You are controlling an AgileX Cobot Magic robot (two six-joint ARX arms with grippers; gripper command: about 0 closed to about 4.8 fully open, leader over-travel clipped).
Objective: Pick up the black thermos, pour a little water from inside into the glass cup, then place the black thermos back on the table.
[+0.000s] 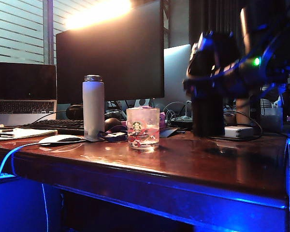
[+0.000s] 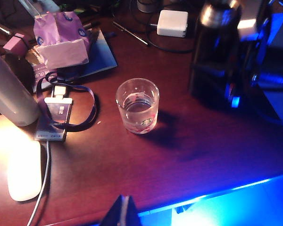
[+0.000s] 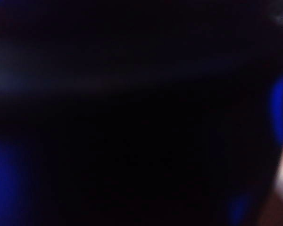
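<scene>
The right gripper [image 1: 208,77] wraps the black thermos [image 1: 207,113], which is held upright just above the table [image 1: 193,164] (blurred, jaw contact unclear). The left gripper [image 2: 124,212], barely visible, is fully closed. The glass cup [image 1: 143,128] stands near a white flask [image 1: 93,107], before a dark monitor [image 1: 111,53].

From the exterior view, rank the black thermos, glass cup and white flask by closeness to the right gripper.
1. black thermos: at the right gripper, above the right side of the table.
2. glass cup: middle, left of the thermos.
3. white flask: farthest left.
</scene>
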